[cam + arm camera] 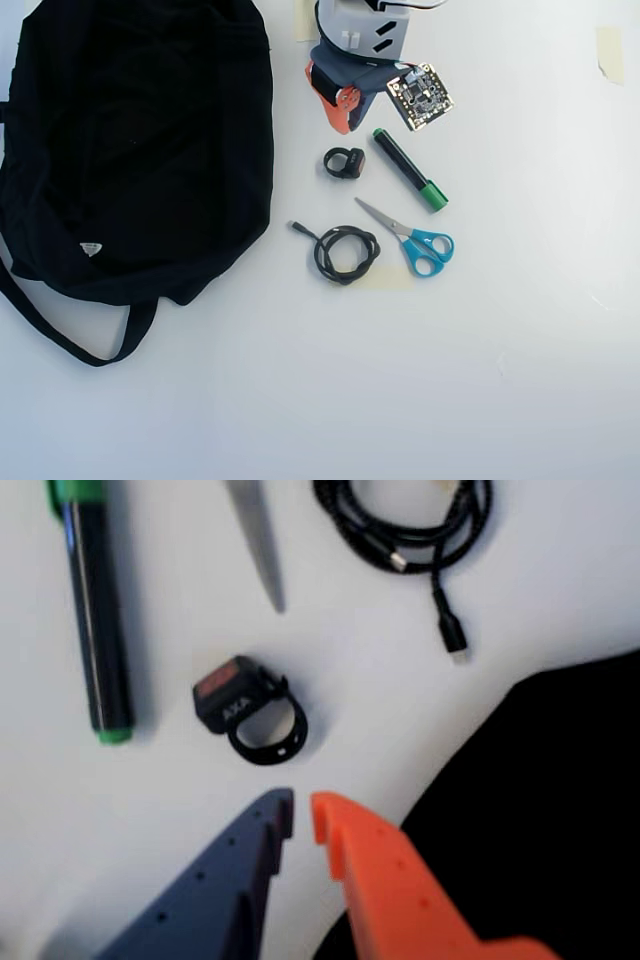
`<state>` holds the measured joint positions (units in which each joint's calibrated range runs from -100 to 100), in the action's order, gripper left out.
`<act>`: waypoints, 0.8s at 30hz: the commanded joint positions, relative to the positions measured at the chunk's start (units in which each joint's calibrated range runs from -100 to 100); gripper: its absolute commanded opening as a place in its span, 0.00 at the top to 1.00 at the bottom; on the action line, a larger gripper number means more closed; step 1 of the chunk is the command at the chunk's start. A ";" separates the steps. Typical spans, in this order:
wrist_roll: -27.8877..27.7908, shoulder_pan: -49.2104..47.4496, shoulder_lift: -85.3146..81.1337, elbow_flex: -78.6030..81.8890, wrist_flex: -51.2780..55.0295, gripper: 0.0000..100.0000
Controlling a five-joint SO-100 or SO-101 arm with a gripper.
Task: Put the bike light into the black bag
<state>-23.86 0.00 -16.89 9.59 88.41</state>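
Note:
The bike light (235, 698) is a small black block with a red face and a rubber ring loop. It lies on the white table just beyond my fingertips, and also shows in the overhead view (344, 162). My gripper (302, 817) has a blue and an orange finger; the tips stand almost together with nothing between them, a short way from the light without touching it. In the overhead view the gripper (346, 126) hangs just above the light. The black bag (130, 140) lies floppy on the left; its edge fills the wrist view's lower right (550, 810).
A green-capped black marker (408, 168) lies right of the light, on the left in the wrist view (95, 630). Blue-handled scissors (415, 238) and a coiled black cable (345, 252) lie below it in the overhead view. The bag's strap (70, 340) trails at the lower left.

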 commanded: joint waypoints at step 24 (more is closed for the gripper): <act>-5.04 0.30 -0.28 12.69 -7.27 0.98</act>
<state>-28.89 0.15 -16.98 22.56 83.08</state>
